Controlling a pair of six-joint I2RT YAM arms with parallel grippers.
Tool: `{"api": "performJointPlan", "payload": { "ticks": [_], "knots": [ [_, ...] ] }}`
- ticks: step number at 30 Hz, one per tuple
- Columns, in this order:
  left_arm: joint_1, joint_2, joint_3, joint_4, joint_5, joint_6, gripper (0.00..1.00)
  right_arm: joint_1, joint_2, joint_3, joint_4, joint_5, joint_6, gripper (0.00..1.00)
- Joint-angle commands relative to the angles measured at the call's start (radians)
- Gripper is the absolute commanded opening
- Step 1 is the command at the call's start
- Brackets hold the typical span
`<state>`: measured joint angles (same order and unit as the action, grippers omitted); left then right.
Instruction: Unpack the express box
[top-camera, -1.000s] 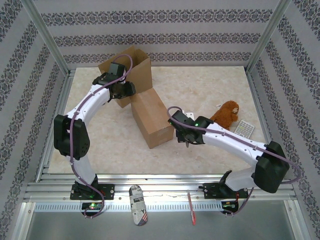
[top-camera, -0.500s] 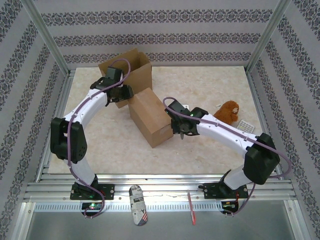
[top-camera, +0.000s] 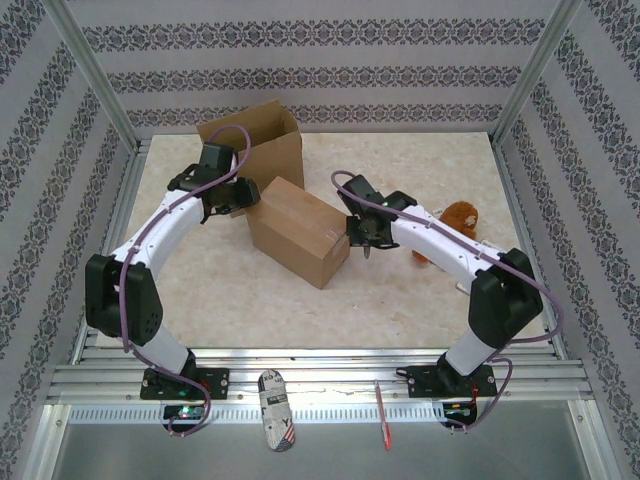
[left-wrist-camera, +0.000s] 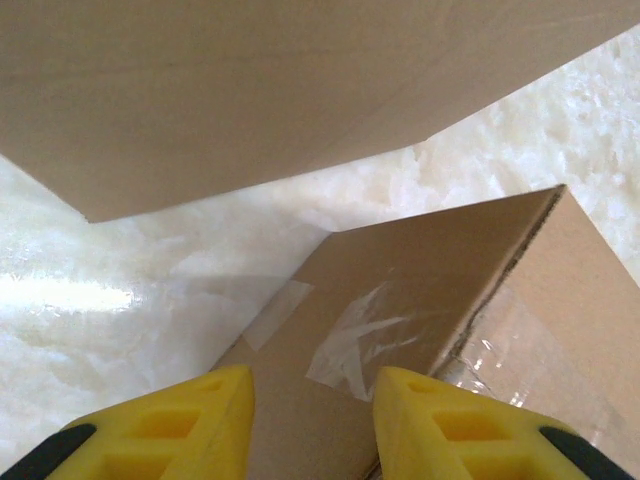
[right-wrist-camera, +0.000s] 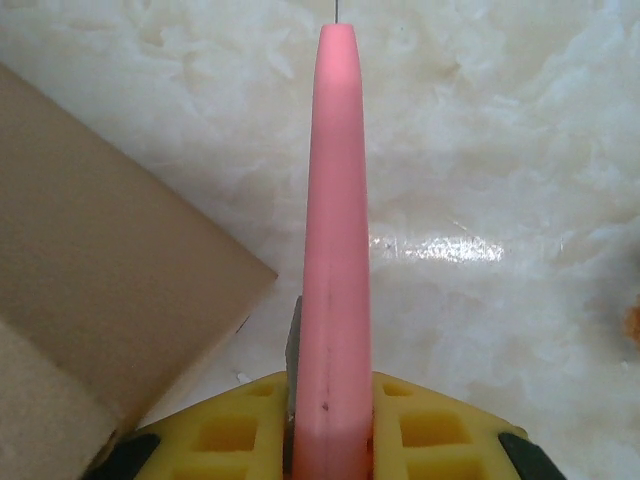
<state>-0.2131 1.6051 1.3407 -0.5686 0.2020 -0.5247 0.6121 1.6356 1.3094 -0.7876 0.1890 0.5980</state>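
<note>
box (top-camera: 298, 232) | plain brown cardboard, closed, clear tape over seams | lies flat on its broad face, askew | middle of table (top-camera: 400, 300)

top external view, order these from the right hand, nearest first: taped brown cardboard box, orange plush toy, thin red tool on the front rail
1. Taped brown cardboard box, just left of the right hand holding a slim pink tool.
2. Orange plush toy, to its right, behind the arm.
3. Thin red tool, down on the front rail.

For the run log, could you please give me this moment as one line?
taped box: closed | left gripper: open, over its left end | right gripper: shut on cutter, by its right end
</note>
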Motion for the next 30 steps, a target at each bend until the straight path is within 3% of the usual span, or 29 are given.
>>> {"api": "performJointPlan", "payload": {
  "ticks": [1,12,20,30],
  "knots": [
    [-0.016,-0.039,-0.024,-0.05,0.118,-0.008,0.38,-0.002,0.045,0.061,0.109,-0.074,-0.021,0.0],
    [-0.028,-0.122,-0.108,-0.056,0.163,-0.028,0.39,-0.027,0.142,0.14,0.115,-0.105,-0.024,0.0],
    [-0.036,-0.17,-0.135,-0.054,0.181,-0.038,0.42,-0.035,0.112,0.112,0.107,-0.081,-0.016,0.0],
    [-0.036,-0.209,-0.068,-0.102,0.097,-0.019,0.72,-0.107,-0.043,-0.006,0.077,-0.021,-0.021,0.0]
  ]
}}
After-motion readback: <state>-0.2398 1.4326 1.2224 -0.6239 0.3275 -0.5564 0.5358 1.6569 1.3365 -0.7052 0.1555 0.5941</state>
